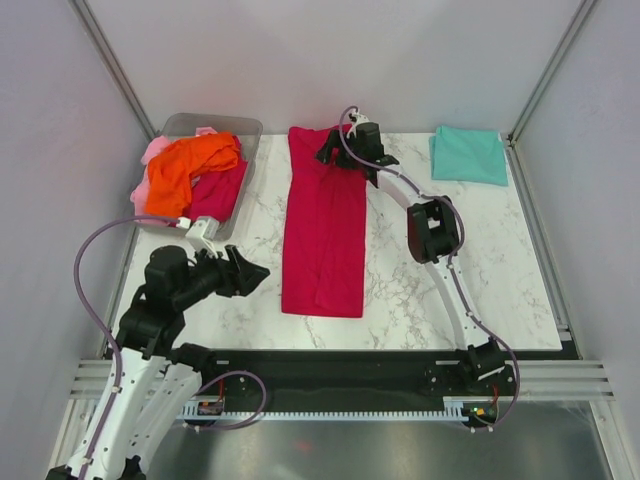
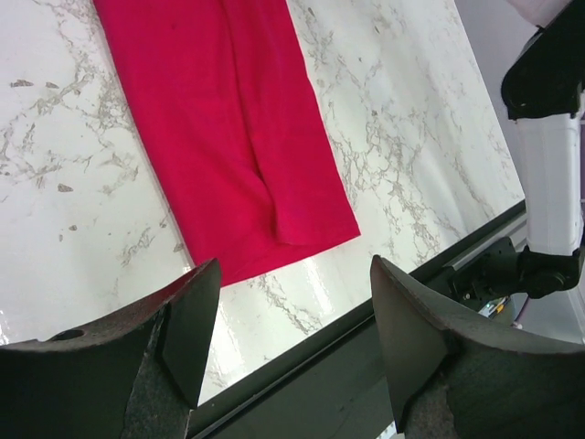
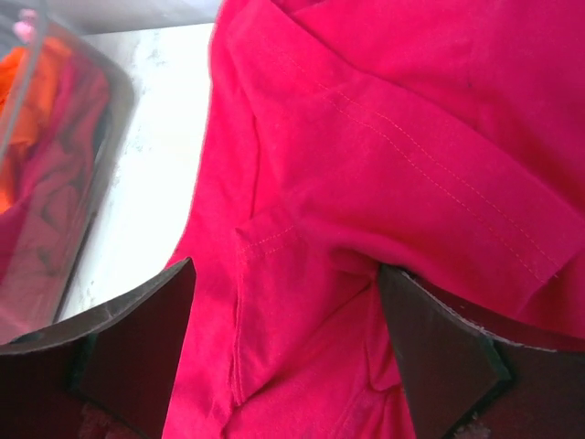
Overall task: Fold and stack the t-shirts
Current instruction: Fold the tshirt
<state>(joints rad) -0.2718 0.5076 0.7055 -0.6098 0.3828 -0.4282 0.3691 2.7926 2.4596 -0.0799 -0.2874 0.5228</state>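
Observation:
A crimson-magenta t-shirt (image 1: pixel 325 225) lies folded into a long strip down the middle of the marble table; it also shows in the left wrist view (image 2: pixel 228 119) and fills the right wrist view (image 3: pixel 366 137). My right gripper (image 1: pixel 335 155) sits at the strip's far end, its jaws open wide (image 3: pixel 283 274) with loose cloth and a sleeve hem between them. My left gripper (image 1: pixel 255 272) is open and empty (image 2: pixel 292 274), hovering near the front edge, left of the strip's near end. A teal t-shirt (image 1: pixel 468 155) lies folded square at the back right.
A clear plastic bin (image 1: pixel 215 122) at the back left holds an orange t-shirt (image 1: pixel 195 170), a pale pink one (image 1: pixel 155 155) and more crimson cloth (image 1: pixel 220 195); its wall shows in the right wrist view (image 3: pixel 55 183). The black rail (image 2: pixel 366 366) runs along the table's front edge.

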